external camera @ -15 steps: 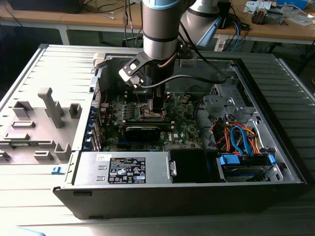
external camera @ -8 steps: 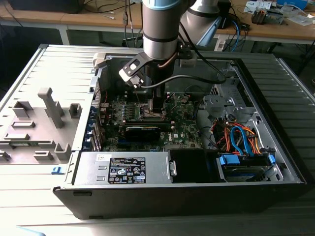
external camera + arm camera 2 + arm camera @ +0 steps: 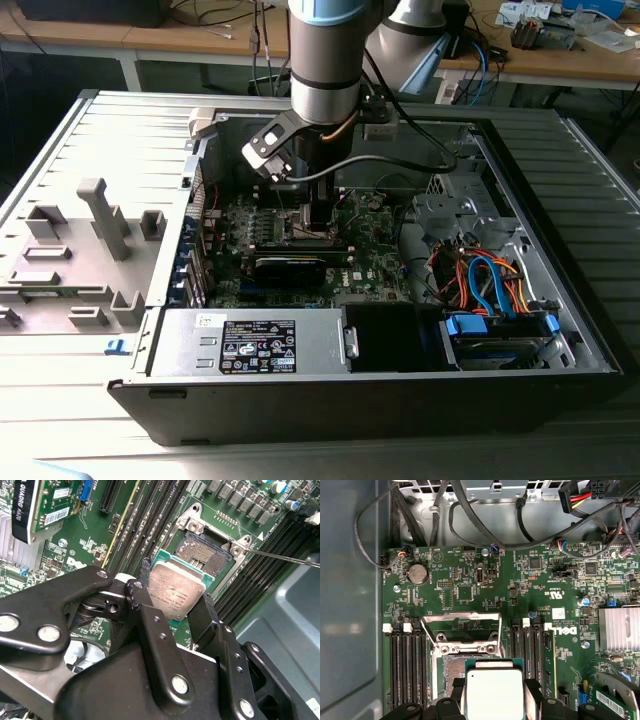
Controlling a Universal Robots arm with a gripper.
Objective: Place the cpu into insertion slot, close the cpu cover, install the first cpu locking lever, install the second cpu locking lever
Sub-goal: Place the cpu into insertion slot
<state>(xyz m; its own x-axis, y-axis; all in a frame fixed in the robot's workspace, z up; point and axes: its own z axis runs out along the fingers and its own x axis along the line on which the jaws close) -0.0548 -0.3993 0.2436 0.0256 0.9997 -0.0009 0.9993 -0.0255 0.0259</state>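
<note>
Gripper (image 3: 176, 591) clamps the chip (image 3: 494, 695) by two edges, poised over the open socket (image 3: 207, 555); cover (image 3: 462, 625) stands raised, giving clear entry.

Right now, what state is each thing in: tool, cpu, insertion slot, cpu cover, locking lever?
tool: shut on the cpu.
cpu: held close to the insertion slot, not seated.
insertion slot: uncovered, empty.
cpu cover: flipped open.
locking lever: unlatched, swung clear.
</note>
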